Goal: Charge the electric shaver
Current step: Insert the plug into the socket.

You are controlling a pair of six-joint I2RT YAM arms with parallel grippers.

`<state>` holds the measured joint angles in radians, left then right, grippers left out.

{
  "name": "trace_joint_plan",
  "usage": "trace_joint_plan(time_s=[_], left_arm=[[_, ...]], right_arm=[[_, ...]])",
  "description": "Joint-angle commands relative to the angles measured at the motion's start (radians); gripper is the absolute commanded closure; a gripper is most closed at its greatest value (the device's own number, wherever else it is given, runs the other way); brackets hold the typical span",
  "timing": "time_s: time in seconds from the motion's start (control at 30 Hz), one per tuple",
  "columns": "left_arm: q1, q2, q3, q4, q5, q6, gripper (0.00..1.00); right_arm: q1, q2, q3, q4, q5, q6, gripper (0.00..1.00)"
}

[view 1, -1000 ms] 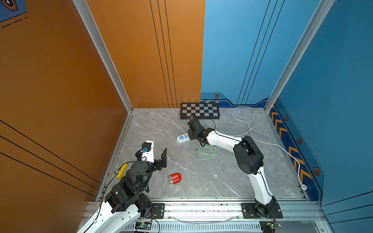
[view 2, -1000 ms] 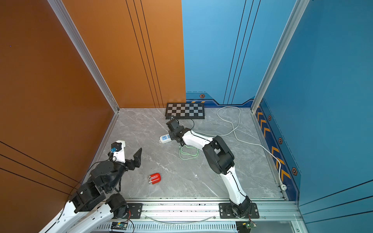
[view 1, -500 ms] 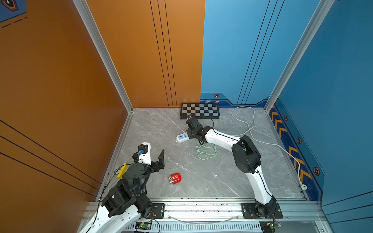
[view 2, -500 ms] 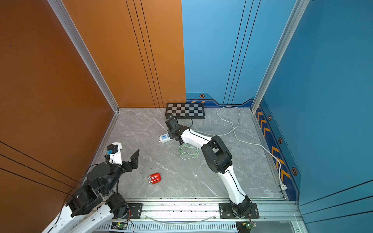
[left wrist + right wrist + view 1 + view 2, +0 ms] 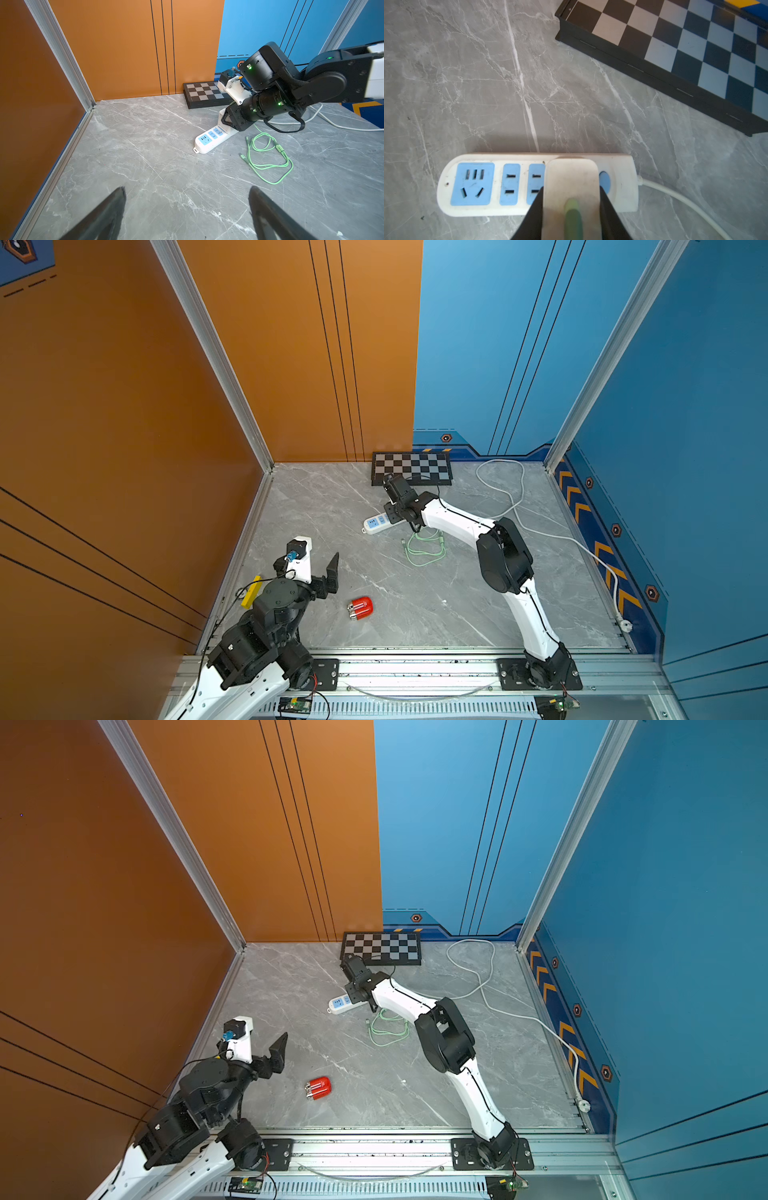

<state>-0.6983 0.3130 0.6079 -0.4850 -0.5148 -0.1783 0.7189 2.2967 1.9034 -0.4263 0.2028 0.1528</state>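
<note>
The electric shaver [image 5: 360, 608] lies on its side on the grey tabletop [image 5: 436, 614], untouched. It is well apart from the power strip [image 5: 376, 524], on the side toward the arm bases. The left gripper [image 5: 187, 193] hangs on that same side of the strip, jaws spread wide and empty. A green cable [image 5: 424, 549] lies coiled just beside the strip. The right gripper [image 5: 571, 199] is clamped on the white charger block [image 5: 571, 174] at the strip's sockets; whether the block is fully seated cannot be told. Plugging in the charger looks like the step in hand. The next move probably calls for pressing it home, letting go, then bringing the cable's free end to the shaver.
</note>
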Motion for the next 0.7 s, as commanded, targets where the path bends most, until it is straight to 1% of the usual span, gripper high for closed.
trace_joint_plan(time_s=[0.0,0.17,0.33,0.43,0.57,0.67], left_arm=[[0.01,-0.011,0.023,-0.03,0.012,-0.019,0.07],[0.01,-0.029,0.019,-0.036,0.008,-0.027,0.07],[0.01,-0.021,0.029,-0.042,0.014,-0.025,0.07],[0.01,-0.021,0.031,-0.047,0.015,-0.026,0.07],[0.01,-0.023,0.029,-0.05,0.012,-0.026,0.07],[0.01,-0.02,0.029,-0.052,0.013,-0.023,0.07]], right_arm=[[0.019,0.098,-0.08,-0.242,-0.053,-0.03,0.92],[0.025,0.062,-0.182,-0.178,-0.037,0.003,0.94],[0.025,0.064,-0.204,-0.164,-0.054,0.009,0.94],[0.022,0.071,-0.181,-0.184,-0.072,-0.005,0.94],[0.013,0.115,-0.089,-0.279,-0.099,-0.042,0.94],[0.012,0.138,-0.049,-0.315,-0.112,-0.053,0.94]])
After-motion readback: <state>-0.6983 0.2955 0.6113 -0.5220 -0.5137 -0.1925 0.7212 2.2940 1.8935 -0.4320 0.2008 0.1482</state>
